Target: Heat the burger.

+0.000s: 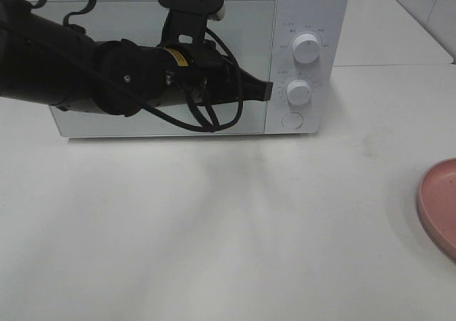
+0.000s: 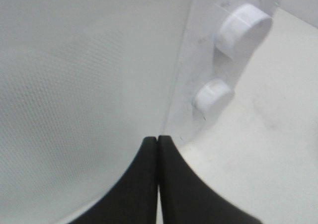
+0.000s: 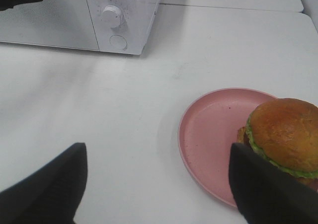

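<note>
Two arms are busy here, each on its own job, with the microwave [image 1: 192, 58] as the thing to steer by. The left hand [image 1: 267, 90] is pinched fully closed with nothing between its fingers, and its tip sits at the right edge of the microwave door, just beside the lower knob [image 1: 298, 92] on the control panel. From the left wrist view the closed black fingertips [image 2: 149, 159] point right at the seam where door meets panel. I would guess it is held shut like that to work as a single stiff prod, to hook or push the door open, since the door looks closed.

Well away from the microwave, off to its right front, the burger [image 3: 283, 134] sits on a pink plate [image 3: 208, 129] on the white desk [image 1: 214, 228]; only the plate's rim shows in the high view. The right hand [image 3: 154, 184] hangs above and just short of the plate, spread wide and empty. It looks to be waiting there, ready to close on the burger once the microwave is open.
</note>
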Motion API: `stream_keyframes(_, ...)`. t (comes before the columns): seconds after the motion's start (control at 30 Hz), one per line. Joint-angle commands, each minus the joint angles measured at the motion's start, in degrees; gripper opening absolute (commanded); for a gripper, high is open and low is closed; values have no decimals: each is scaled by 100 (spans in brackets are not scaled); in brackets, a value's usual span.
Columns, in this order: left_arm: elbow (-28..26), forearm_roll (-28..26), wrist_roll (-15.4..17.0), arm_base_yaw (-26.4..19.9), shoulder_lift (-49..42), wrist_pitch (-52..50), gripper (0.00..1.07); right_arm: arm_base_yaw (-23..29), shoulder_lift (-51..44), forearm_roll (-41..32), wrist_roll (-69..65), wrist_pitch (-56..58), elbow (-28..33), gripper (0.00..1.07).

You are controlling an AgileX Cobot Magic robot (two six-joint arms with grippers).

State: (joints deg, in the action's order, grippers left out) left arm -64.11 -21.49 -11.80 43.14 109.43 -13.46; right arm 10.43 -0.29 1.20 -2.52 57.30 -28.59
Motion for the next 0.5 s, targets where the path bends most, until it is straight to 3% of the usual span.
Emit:
stream_keyframes(0.03, 63, -275, -40, 0, -350, 1346, 4, -34, -160, 0, 69, -29, 11, 76)
stream_keyframes(0.1, 63, -286, -40, 0, -407, 1644, 8, -34, -160, 0, 69, -29, 11, 76)
stream_keyframes(0.13, 63, -286, -29, 0, -493, 2143, 19, -34, -160, 0, 69, -29, 11, 76)
stream_keyframes(0.23, 63, -286, 69, 0, -579, 2659, 28, -34, -160, 0, 69, -29, 11, 76)
stream_keyframes(0.27, 63, -286, 143, 0, -619, 2899, 52, -34, -160, 0, 69, -29, 11, 76)
stream_keyframes(0.3, 63, -281, 378, -29, -676, 3243, 83, -34, -160, 0, 69, -29, 11, 76)
stream_keyframes(0.33, 63, -281, 378, -29, -676, 3243, 83, -34, -160, 0, 69, -29, 11, 76)
stream_keyframes(0.4, 63, -138, 521, -80, -802, 3816, 100, -34, -160, 0, 69, -29, 11, 76)
stream_keyframes(0.5, 63, 126, 481, -92, -922, 4360, 100, -34, -160, 0, 69, -29, 11, 76)
